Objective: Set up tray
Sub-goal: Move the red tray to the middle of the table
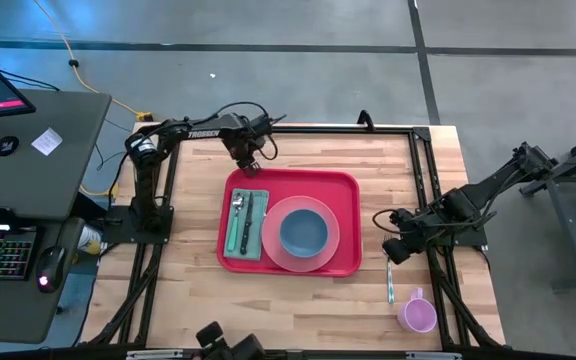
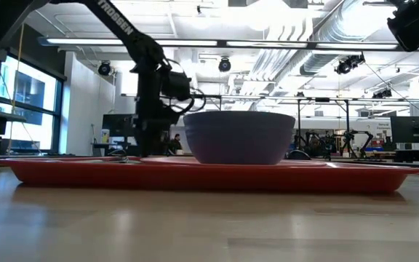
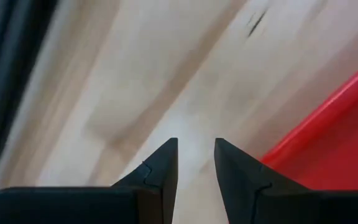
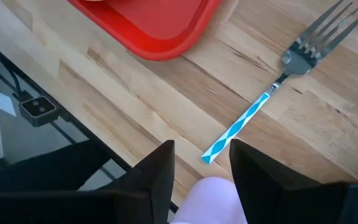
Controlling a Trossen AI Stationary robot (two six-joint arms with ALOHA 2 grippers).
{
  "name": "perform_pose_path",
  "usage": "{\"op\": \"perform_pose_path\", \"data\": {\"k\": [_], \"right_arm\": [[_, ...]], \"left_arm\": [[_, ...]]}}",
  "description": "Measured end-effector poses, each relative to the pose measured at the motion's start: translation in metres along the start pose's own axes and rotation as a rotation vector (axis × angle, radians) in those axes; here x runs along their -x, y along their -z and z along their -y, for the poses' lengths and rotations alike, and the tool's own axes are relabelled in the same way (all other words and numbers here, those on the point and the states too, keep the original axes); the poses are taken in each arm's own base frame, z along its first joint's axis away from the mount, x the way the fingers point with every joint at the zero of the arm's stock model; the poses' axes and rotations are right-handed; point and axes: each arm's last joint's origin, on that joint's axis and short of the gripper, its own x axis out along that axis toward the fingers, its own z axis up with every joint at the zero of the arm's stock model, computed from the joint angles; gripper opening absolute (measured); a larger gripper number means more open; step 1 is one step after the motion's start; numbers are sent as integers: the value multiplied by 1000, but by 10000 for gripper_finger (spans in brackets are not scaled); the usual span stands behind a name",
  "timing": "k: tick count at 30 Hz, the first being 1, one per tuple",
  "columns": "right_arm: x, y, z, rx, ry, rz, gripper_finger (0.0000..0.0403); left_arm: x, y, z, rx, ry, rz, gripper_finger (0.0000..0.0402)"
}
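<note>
Bare bench (image 1: 308, 310) is found around the right hand (image 1: 389, 250). Just beside it lie a fork (image 1: 390, 280) and a cup (image 1: 417, 314); the tray (image 1: 346, 262) stands near, loaded with plate (image 1: 323, 256) and bowl (image 1: 303, 231).

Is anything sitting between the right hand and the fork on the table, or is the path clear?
Nothing visible blocks it. The fork lies alone on bare wood beside the tray, and the open right hand is just off its handle end. The pink cup sits beyond the handle, not between them. The left hand is moving at the tray's far edge.
</note>
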Motion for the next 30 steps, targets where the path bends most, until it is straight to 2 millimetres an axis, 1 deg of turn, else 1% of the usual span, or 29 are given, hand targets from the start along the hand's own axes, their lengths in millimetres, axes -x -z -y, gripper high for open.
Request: {"op": "perform_pose_path", "data": {"k": [7, 11, 20, 24, 26, 30], "right_arm": [[0, 0, -1, -23, -8, 7, 138], [0, 0, -1, -22, -13, 7, 138], [0, 0, -1, -19, -12, 5, 138], [0, 1, -1, -9, -7, -36, 138], [0, 4, 0, 18, 1, -75, 138], [-2, 15, 1, 151, 25, -184, 138]], "left_arm": [[-18, 17, 6, -33, -2, -73, 136], [-23, 25, 8, -55, -7, -123, 136], [-22, 31, 9, -77, -3, -183, 136], [-21, 34, 9, -83, -1, -217, 136], [-21, 36, 9, -87, 1, -240, 136], [-15, 38, 7, -85, -30, -293, 136]]}}
